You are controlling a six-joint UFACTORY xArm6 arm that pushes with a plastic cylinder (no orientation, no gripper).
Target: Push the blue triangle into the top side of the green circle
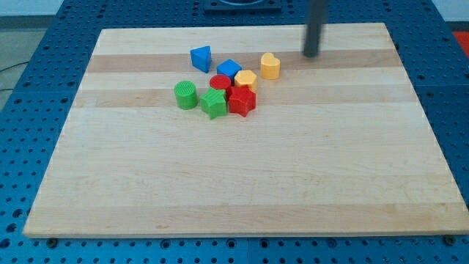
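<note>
Blue triangle (201,58), wedge-shaped, apart from green circle (186,95), approx.

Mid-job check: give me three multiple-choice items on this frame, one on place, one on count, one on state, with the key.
1. Where is my tip relative to the blocks?
A. toward the view's upper right of them
B. at the view's bottom left
C. amid the cluster

2. How many blue blocks lie on the wooden board?
A. one
B. two
C. four

3. The blue triangle block and green circle block are:
A. stacked
B. pressed together
C. apart

Key: 1 A, the rod ends right of the yellow blocks. 2 B, triangle plus blue cube. 3 C, bare wood shows between them.
</note>
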